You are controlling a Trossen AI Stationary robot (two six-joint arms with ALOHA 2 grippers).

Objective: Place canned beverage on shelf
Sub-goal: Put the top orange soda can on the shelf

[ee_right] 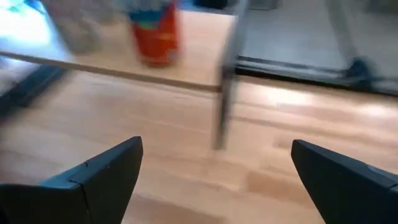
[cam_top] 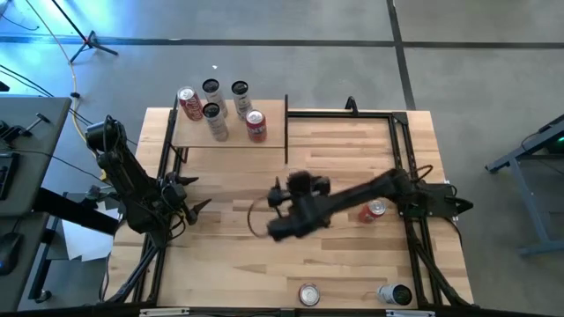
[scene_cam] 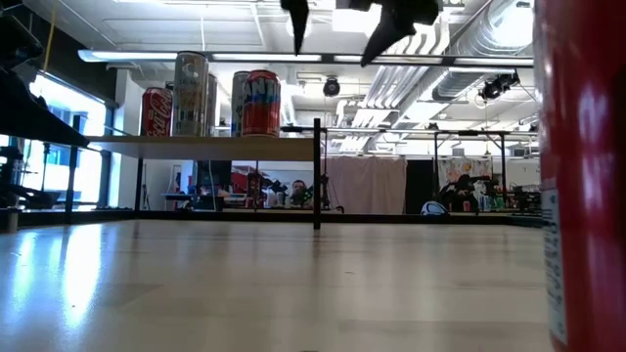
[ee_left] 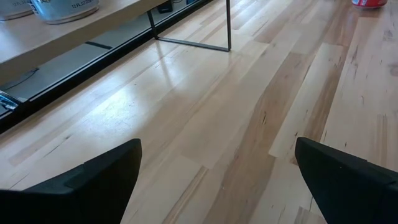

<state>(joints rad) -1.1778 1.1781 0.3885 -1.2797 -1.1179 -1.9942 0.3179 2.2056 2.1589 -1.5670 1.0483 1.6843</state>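
The shelf point(cam_top: 231, 139), a pale board on thin black posts, stands at the table's far left and carries several upright cans point(cam_top: 211, 121), among them a red one point(cam_top: 256, 125). It also shows in the low view point(scene_cam: 196, 147). A red can point(cam_top: 374, 211) stands on the tabletop at the right, beside my right arm. My right gripper point(cam_top: 275, 201) is open and empty above the middle of the table, pointing at the shelf's right end point(ee_right: 186, 68). Its fingers show at the top of the low view point(scene_cam: 342, 24). My left gripper point(cam_top: 194, 195) is open and empty at the left.
Two more cans stand at the table's near edge, one in the middle point(cam_top: 308, 294) and one at the right point(cam_top: 397, 294). A red can point(scene_cam: 582, 176) stands very close to the low camera. A black frame rail point(cam_top: 344, 113) runs along the far right. Bare planks lie between shelf and grippers.
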